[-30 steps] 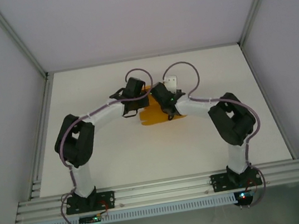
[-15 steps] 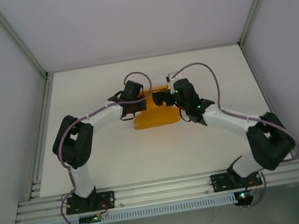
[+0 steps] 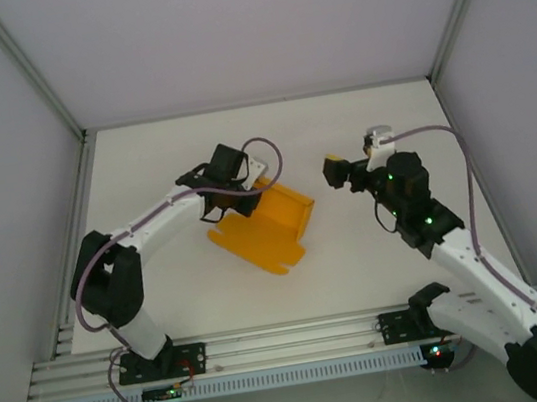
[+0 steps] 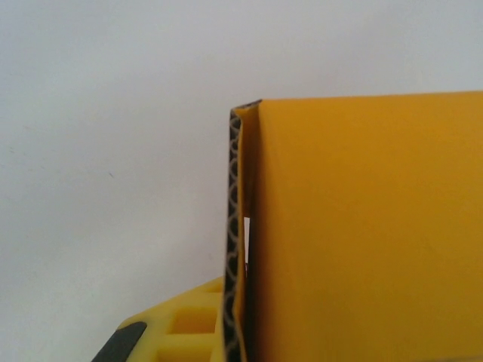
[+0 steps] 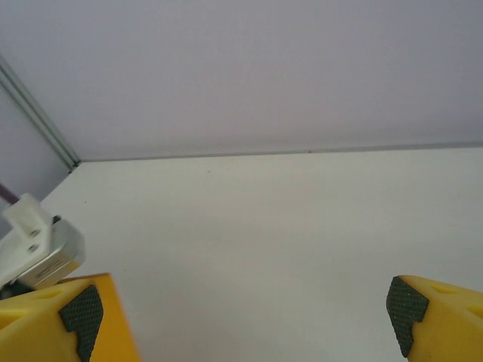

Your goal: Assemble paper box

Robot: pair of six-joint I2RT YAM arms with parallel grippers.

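Well, the paper box (image 3: 259,231) lies a little left of the middle of the white counter (image 3: 370,272), turned at a slant. It is only partly folded: one orange wall stands up along its far right side, and a flat panel with a scalloped edge spreads out toward the near left. The left gripper (image 3: 232,202) reaches in from the left and has its jaws pinched on the box's far left corner. From the left wrist, the card's corrugated edge (image 4: 235,249) stands upright right against one yellow finger (image 4: 192,326). The right gripper (image 3: 338,171) hangs well apart from the box, off to its right, with its jaws spread wide. Its dark pads (image 5: 81,313) sit at opposite edges of the right wrist view, with bare counter between them.
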